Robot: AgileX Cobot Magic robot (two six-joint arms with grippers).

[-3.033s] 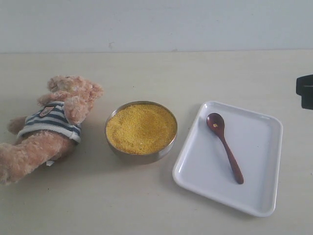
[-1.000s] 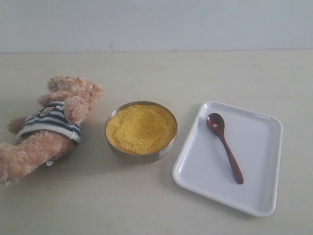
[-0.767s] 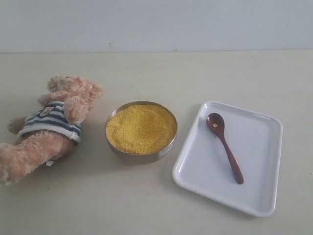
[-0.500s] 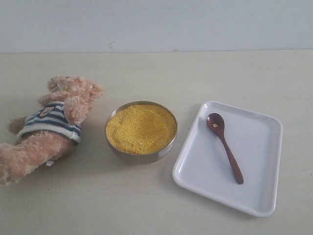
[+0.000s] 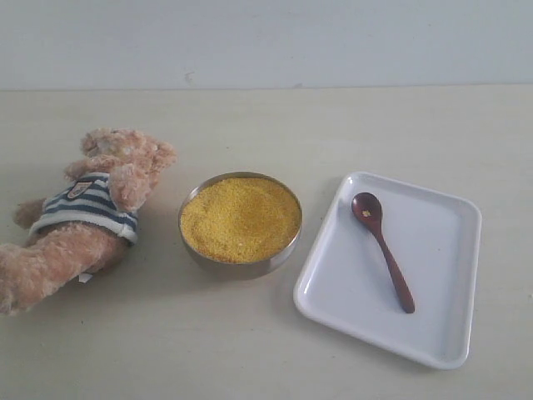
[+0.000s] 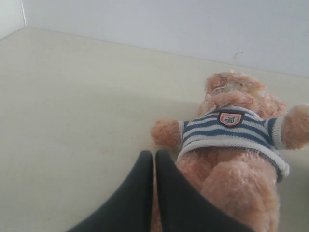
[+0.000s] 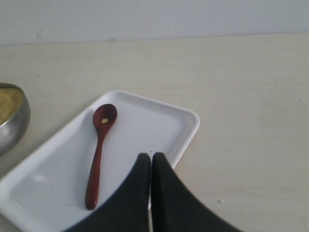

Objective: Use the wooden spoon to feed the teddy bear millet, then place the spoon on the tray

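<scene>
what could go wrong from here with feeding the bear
1. The millet sits nearly level with the rim of the steel bowl, so a scoop could push grains over the edge.
2. The wooden spoon lies flat on the glossy tray; its slim handle could slip from a pinch.
3. The teddy bear lies down, so its mouth may be hard to reach.

My right gripper looked matt black, smooth. Teddy bear was fluffy plush, cloth shirt. Tray glossy white. Wooden spoon smooth, polished. Bowl dull metal, millet grainy. Table matt.
</scene>
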